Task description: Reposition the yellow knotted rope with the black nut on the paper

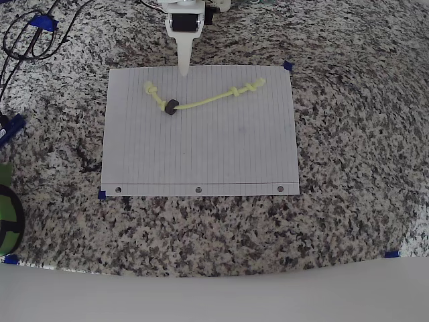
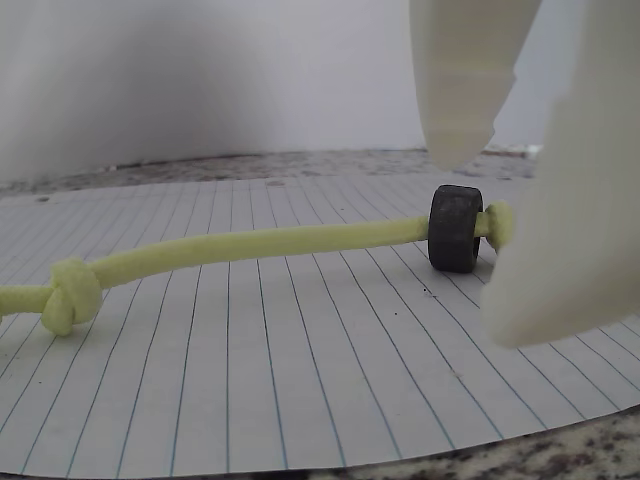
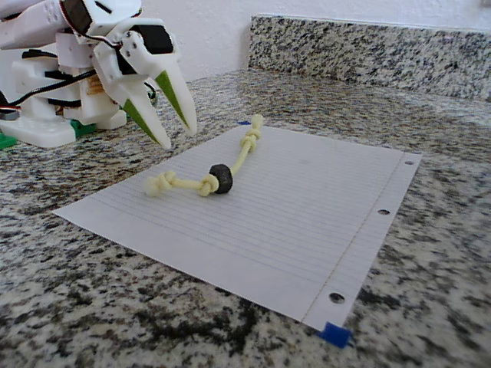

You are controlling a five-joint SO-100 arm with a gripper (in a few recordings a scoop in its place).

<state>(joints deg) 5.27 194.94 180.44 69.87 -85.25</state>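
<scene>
The yellow knotted rope lies across the upper part of the paper, sagging in a shallow curve with knots near both ends. The black nut sits on the rope close to its left knot. My white gripper hangs just over the paper's top edge, above and slightly right of the nut. In the fixed view the gripper is open and empty, a little way behind the nut and rope. In the wrist view the nut stands on the paper beyond the fingertips, with the rope running left.
The paper lies on a speckled granite counter, held by blue tape corners. Black cables lie at the top left of the overhead view, and a green and black object sits at the left edge. A granite backsplash rises behind.
</scene>
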